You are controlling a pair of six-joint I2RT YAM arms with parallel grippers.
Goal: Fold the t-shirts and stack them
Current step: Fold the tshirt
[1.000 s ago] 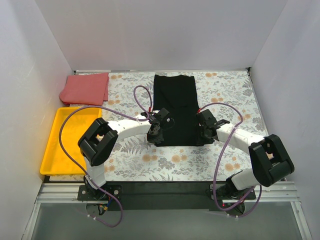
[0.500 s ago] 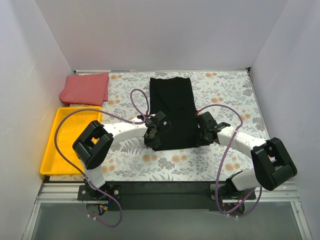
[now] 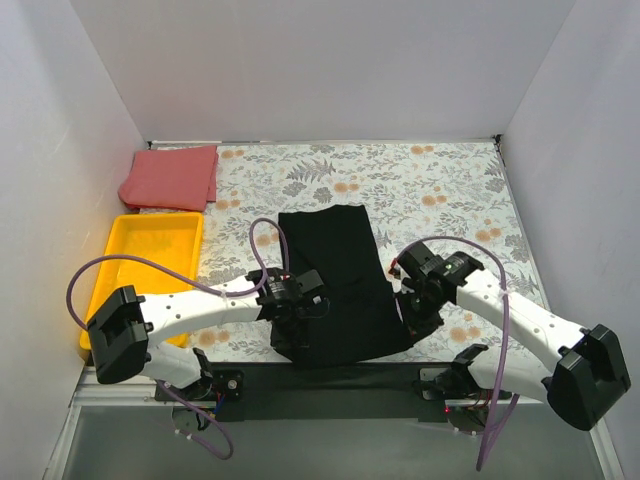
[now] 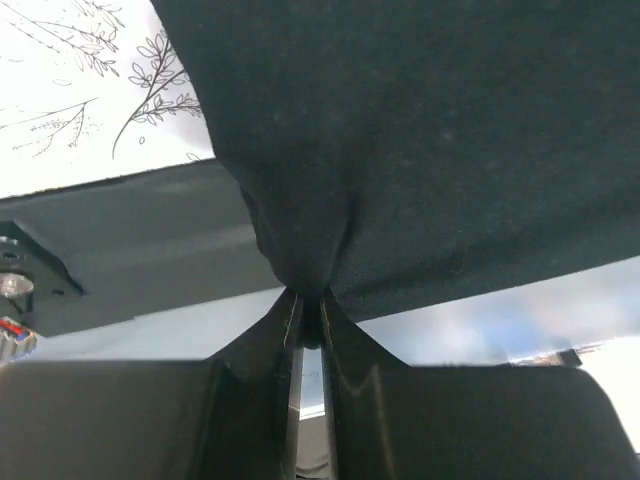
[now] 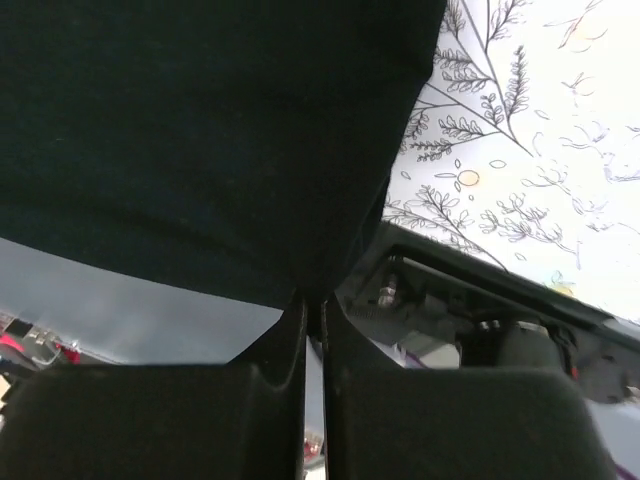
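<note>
1. The left gripper (image 4: 305, 300) was clamped on the black shirt (image 4: 420, 140). Its fingers were pressed together with a pinch of the near hem puckered between them.
2. The right gripper (image 5: 306, 298) was likewise closed on the same hem at the shirt's other near corner.
3. Between the two grips the hem ran fairly straight. The shirt lay as a long narrow strip down the middle of the cloth (image 3: 440, 190), with its near end drawn past the cloth's near edge and over the dark rail.
4. The red shirt (image 3: 170, 177) sat folded in the far left corner, well apart. The tray (image 3: 105, 310) lay along the left side, near that shirt.
5. The step in hand looked like taking the near hem up and over to halve the strip. To do it well:
   - both grips should rise together and stay level
   - the hem should stay taut without being stretched
   - the fold should travel straight away from the bases, so the side edges line up
6. Lifting too fast would likely drag the far end along. The hem should be released only once it lies flat on the far hem.
</note>
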